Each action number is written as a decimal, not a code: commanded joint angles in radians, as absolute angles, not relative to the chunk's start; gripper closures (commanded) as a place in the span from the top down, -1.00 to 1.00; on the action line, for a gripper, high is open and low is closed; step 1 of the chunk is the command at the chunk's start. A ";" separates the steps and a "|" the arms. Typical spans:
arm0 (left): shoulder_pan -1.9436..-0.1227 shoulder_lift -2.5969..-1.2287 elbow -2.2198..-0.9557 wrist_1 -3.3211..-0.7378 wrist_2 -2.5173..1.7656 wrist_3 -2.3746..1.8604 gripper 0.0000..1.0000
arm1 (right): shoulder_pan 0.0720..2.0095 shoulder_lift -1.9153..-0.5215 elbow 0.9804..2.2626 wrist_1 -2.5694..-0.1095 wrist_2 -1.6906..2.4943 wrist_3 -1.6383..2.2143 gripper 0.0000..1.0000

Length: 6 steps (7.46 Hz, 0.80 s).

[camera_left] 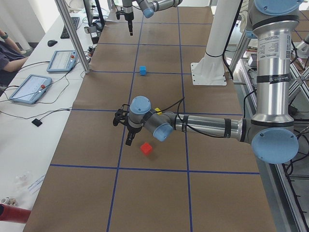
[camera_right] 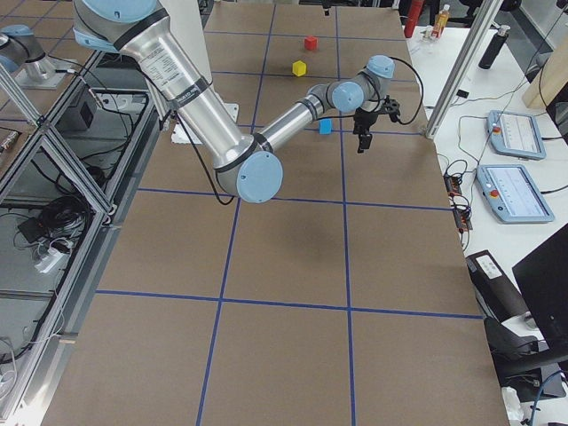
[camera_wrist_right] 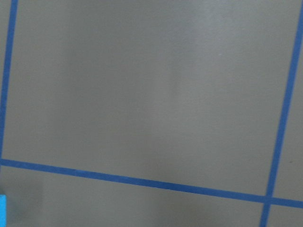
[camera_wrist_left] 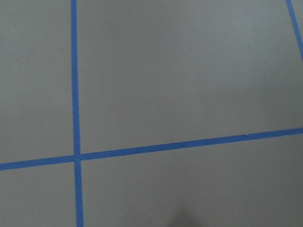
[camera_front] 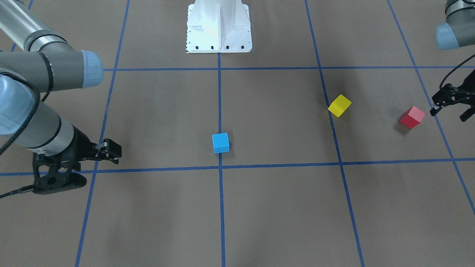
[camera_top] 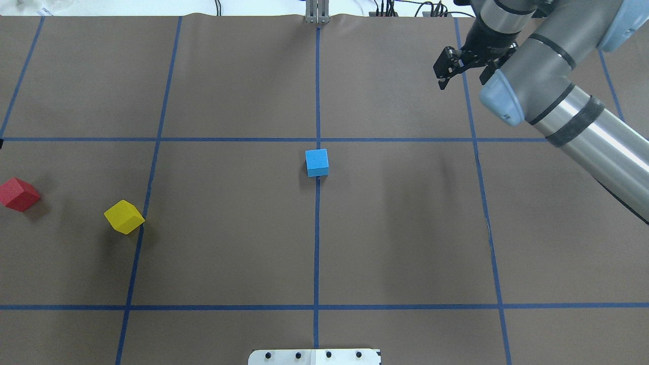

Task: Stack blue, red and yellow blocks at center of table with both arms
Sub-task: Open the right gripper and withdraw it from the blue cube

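Observation:
The blue block [camera_top: 317, 162] sits on the center tape line of the table [camera_top: 405, 228], with no gripper near it. A yellow block [camera_top: 124, 217] lies turned on a tape line toward the robot's left. The red block [camera_top: 19, 194] rests further out, near the table's left end. My left gripper [camera_front: 449, 113] hovers open and empty just beyond the red block [camera_front: 412, 117], not touching it. My right gripper [camera_top: 464, 83] hangs open and empty over the far right part of the table, well away from all three blocks.
The white pedestal base [camera_front: 219, 27] stands at the robot's side of the table. Off the far edge are a metal post [camera_left: 72, 34] and a desk with tablets [camera_left: 29, 87], where a person's arm [camera_left: 9, 48] shows.

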<state>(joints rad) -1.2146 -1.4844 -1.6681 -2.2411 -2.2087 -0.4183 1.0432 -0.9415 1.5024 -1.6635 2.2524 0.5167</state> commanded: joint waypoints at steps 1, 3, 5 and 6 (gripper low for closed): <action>-1.144 -1.470 -1.584 -2.357 -2.158 -0.219 0.98 | 1.101 -1.012 1.519 -1.658 2.261 0.405 0.99; -1.144 -1.471 -1.551 -2.375 -2.164 -0.132 0.98 | 1.104 -1.012 1.519 -1.658 2.260 0.405 0.99; -1.138 -1.471 -1.531 -2.376 -2.181 -0.137 0.98 | 1.104 -1.020 1.517 -1.658 2.256 0.405 0.99; -1.137 -1.470 -1.519 -2.370 -2.236 -0.146 0.98 | 1.104 -1.022 1.519 -1.657 2.255 0.405 0.99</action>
